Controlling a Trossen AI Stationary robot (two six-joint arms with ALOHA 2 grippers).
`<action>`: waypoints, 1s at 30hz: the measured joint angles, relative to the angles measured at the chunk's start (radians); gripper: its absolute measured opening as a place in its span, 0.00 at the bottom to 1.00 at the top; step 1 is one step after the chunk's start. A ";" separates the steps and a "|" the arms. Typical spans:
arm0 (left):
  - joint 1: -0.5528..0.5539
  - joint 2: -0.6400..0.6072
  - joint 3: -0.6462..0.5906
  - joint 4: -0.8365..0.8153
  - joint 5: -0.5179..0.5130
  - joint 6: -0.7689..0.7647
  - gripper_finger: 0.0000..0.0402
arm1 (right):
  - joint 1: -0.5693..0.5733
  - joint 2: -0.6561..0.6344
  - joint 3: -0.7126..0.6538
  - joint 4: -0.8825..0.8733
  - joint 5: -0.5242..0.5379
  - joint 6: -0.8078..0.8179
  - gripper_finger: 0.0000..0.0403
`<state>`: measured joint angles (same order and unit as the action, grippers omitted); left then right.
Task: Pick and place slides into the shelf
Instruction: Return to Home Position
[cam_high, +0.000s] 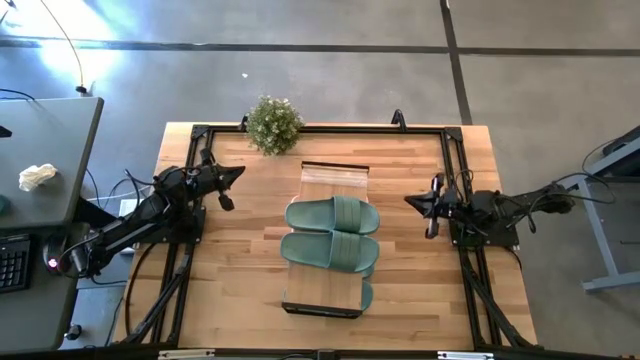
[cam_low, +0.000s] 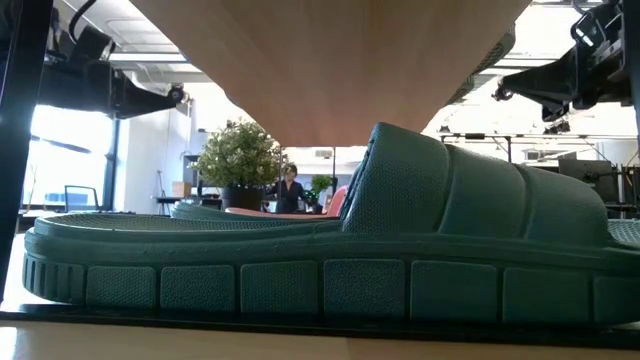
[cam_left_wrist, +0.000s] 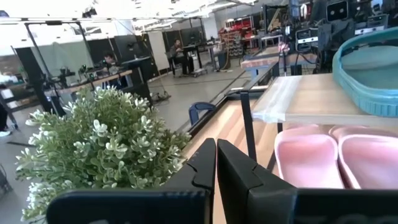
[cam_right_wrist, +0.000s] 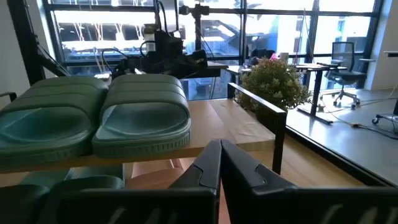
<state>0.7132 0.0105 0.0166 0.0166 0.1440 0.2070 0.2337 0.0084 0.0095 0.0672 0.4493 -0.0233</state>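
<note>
Down the middle of the counter (cam_high: 240, 280), from the plant's edge toward the edge across from it: the shelf (cam_high: 334, 180), long, thin, light wood, with a dark bar at each short end. On its top plank, first green slide (cam_high: 333, 215) and second green slide (cam_high: 330, 250), side by side and close together, soft green rubber, one wide ribbed strap each. Under the plank, lower green slide (cam_low: 300, 250) at the end far from the plant, with square blocks along its sole. Also under the plank, nearer the plant, a pale pink pair (cam_left_wrist: 309, 160).

Counter of pale wood planks in a black frame. Small bushy plant (cam_high: 273, 124) at the back edge, just beside the shelf's end. Grey floor all round, a grey desk (cam_high: 60, 130) past the left edge, big windows, more desks, a person (cam_low: 290, 190) far off.

Top slides lying across the shelf, long way running from left edge to right edge, toes toward the right edge, heels toward the left.

Left claw (cam_left_wrist: 216, 155) between the left edge and the shelf, up off the counter, fingers pressed together. Right claw (cam_right_wrist: 221, 152) between the shelf and the right edge, pressed together too.
</note>
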 joint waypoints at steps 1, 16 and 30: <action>0.000 0.000 0.000 -0.001 0.000 0.000 0.01 | 0.000 0.002 0.000 -0.001 0.001 0.004 0.00; 0.000 0.000 0.000 -0.001 0.000 0.002 0.01 | 0.000 0.003 0.001 -0.003 0.001 0.024 0.00; 0.000 0.000 0.000 -0.001 0.000 0.001 0.01 | 0.000 0.003 0.001 -0.004 0.001 0.023 0.00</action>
<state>0.7132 0.0109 0.0166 0.0158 0.1444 0.2081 0.2337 0.0116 0.0109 0.0628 0.4503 0.0002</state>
